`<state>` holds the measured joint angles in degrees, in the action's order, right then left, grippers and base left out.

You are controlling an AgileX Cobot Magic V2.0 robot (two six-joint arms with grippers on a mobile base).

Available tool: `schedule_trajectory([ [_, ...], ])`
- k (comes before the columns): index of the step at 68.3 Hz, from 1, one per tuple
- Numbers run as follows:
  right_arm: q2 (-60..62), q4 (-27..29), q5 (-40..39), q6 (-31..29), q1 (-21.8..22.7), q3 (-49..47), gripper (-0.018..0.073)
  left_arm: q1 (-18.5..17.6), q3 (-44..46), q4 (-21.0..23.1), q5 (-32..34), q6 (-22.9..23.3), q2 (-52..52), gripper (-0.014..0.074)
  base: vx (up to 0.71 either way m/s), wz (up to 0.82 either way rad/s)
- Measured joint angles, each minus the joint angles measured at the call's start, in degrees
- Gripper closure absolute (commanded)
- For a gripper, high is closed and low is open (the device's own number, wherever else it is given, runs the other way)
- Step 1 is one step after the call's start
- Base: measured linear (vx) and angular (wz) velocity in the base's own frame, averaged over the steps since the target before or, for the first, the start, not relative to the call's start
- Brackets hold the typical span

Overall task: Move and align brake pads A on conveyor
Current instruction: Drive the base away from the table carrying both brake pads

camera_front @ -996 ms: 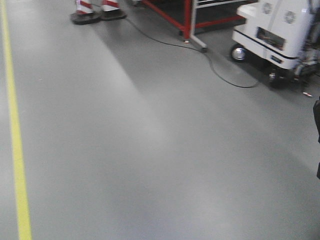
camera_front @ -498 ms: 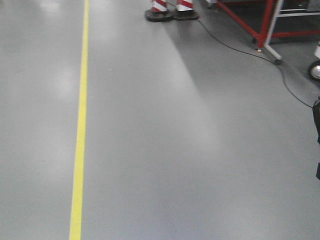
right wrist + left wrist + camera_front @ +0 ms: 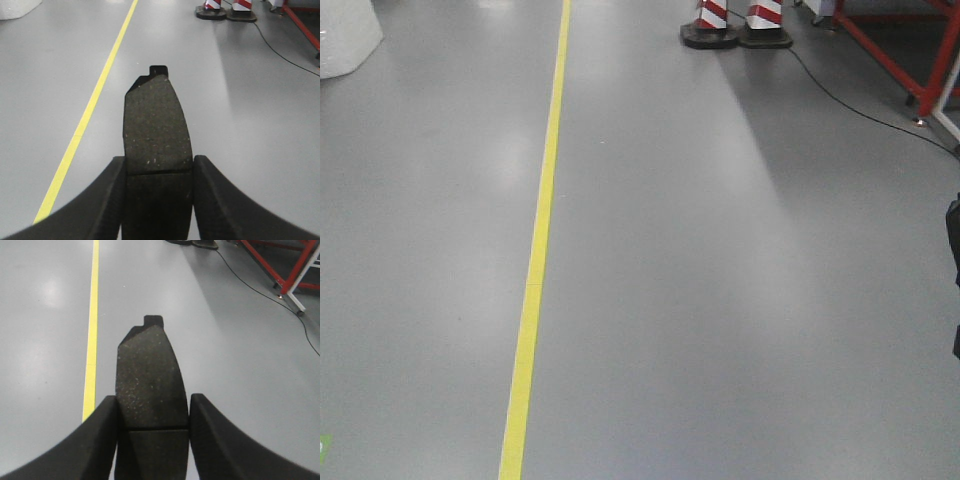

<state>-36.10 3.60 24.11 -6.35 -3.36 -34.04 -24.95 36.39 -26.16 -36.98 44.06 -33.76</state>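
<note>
Brake pads A (image 3: 150, 370) were clenched one apiece in the left gripper (image 3: 152, 405) and right gripper (image 3: 158, 162), mid-frame over bare floor (image 3: 720, 300); seemingly mid-carry, the next move needed the unseen conveyor, perhaps by the upper-right red frame (image 3: 264, 265).

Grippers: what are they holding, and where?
The left gripper pinches a pad by its long edges, near the groove; the right gripper pinches another pad likewise.

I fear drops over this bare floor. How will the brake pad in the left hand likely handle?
The brake pad looks stiff: it juts straight beyond the left hand without sagging. Its speckled, gritty face probably resists slipping. Flat and slab-like, it likely would not roll if dropped.
</note>
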Motion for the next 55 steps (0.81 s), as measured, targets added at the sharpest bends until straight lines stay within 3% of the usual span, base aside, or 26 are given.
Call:
schedule_trajectory([
  [55,0.0,0.0,0.0,0.0,0.0,0.0,0.0482,0.0,0.0,0.0,0.0,0.0,0.0,0.0416,0.37,0.05],
])
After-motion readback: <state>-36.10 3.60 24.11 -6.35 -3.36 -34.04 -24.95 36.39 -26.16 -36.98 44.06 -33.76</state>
